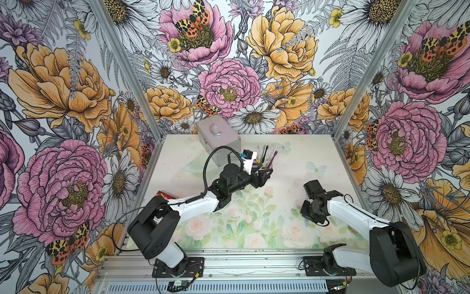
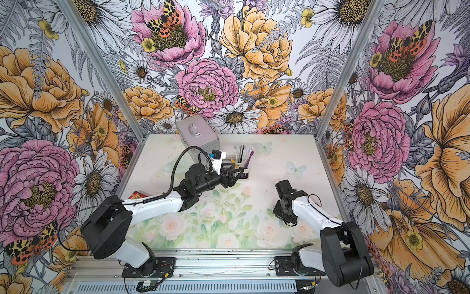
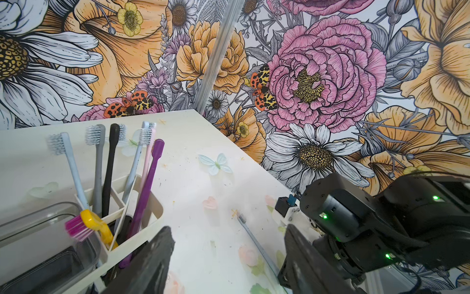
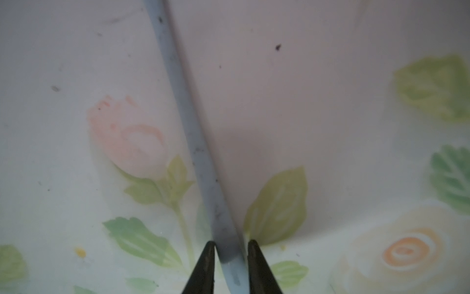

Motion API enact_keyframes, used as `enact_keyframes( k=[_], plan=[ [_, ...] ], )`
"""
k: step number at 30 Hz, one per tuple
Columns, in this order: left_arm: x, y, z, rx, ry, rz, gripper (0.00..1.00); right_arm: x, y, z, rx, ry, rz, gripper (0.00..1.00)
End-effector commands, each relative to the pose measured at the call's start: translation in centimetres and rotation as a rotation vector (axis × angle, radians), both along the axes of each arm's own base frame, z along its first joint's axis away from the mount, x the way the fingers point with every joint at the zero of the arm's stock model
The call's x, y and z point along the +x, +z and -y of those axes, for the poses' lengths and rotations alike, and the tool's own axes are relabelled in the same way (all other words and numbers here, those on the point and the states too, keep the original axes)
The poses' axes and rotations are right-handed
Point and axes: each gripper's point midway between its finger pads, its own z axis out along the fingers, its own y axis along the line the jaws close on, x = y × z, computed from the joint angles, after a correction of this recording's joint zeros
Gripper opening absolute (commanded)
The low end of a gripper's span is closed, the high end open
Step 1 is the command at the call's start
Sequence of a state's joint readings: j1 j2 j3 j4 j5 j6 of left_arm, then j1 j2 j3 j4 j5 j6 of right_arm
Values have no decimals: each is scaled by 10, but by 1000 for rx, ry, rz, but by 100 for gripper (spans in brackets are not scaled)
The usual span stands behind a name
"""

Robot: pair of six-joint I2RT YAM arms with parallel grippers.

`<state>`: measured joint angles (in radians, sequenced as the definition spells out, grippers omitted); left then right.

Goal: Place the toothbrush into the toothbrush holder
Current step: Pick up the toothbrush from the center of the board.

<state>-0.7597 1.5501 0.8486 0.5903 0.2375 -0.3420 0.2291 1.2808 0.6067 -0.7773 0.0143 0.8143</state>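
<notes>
Slim pale-blue toothbrush (image 4: 195,147) is lying flat, head pointing away from the right pincer (image 4: 231,244) straddling its handle, grip unclear. Left pincer (image 3: 228,230) is gaping.

Left hand (image 3: 229,231), jaws apart, sits beside toothbrush holder (image 3: 156,207); blue toothbrush (image 3: 256,244) lies on table (image 3: 203,178).

a silver metal case (image 1: 217,138) stands at the far edge of the pale table (image 1: 292,163) printed with roses and a blue butterfly (image 1: 316,168), a red packet (image 1: 166,195) lies near its left edge, and bold floral wallpaper (image 1: 229,84) with moths covers three walls.
</notes>
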Motion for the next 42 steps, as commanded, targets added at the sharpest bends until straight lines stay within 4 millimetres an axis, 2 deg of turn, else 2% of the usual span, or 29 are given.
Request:
enact_keyframes(
  k=[1, 7, 12, 17, 23, 26, 32, 36, 42],
  plan=[
    [-7, 10, -2, -13, -21, 35, 70, 3, -3, 2, -10, -1, -17, 25],
    [-5, 8, -3, -9, -16, 30, 70, 7, -8, -1, -6, 23, -38, 23],
    [-2, 6, -5, -7, -5, 29, 71, 11, -14, -6, 4, 51, -66, 8],
    [0, 4, -5, -7, -6, 19, 71, 16, -15, -7, 4, 78, -68, 1],
    [3, -2, -3, -18, -13, -22, 71, 25, -10, -13, 14, 144, -7, 0],
    [7, -7, -1, -32, -25, -63, 71, 31, 0, -9, -46, 214, 50, 0],
    [14, -21, 9, -24, -44, -108, 71, 42, 35, -12, -84, 308, 221, 0],
    [16, -31, 23, -24, -92, -157, 76, 46, 56, -15, -80, 339, 309, 0],
    [21, -42, 44, -42, -150, -223, 76, 48, 79, -23, -64, 385, 405, 0]
  ],
)
